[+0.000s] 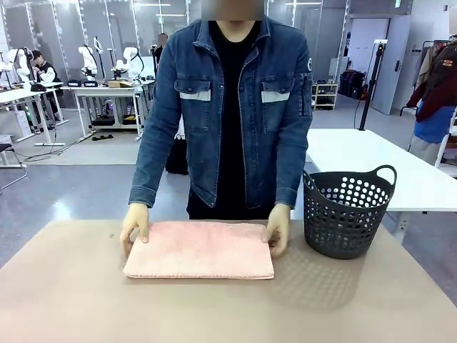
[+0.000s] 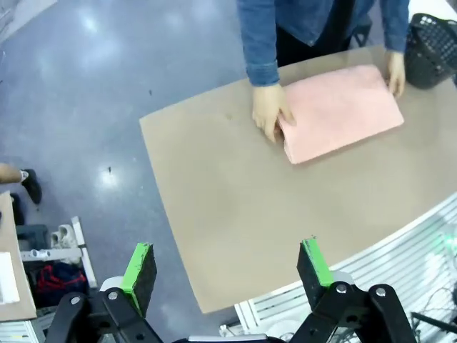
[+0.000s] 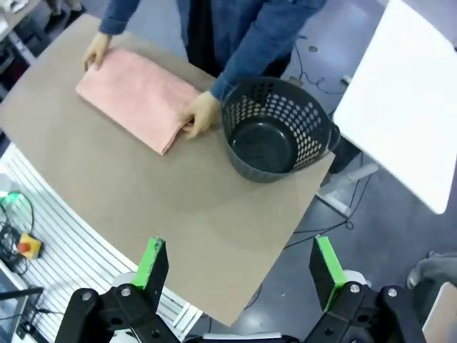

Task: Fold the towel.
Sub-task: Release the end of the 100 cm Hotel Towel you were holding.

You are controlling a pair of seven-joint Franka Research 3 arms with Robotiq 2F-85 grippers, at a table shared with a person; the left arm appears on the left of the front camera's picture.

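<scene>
Two grippers hang above the table (image 1: 71, 300). The left gripper (image 2: 227, 275) has its jaws wide apart with nothing between its two green pads (image 2: 139, 268). The right gripper (image 3: 239, 271) is likewise spread and holds nothing. From the left gripper, one towel (image 2: 343, 111) lies at one o'clock; from the right gripper it lies at eleven. The towel is pale salmon-pink, folded into a flat, thick rectangle with a nubbly surface. A person presses one hand (image 1: 136, 225) on its nine o'clock end and the other hand (image 1: 278, 230) on its three o'clock end. One dark perforated basket (image 1: 346, 214) stands at the towel's three o'clock, just beside it.
</scene>
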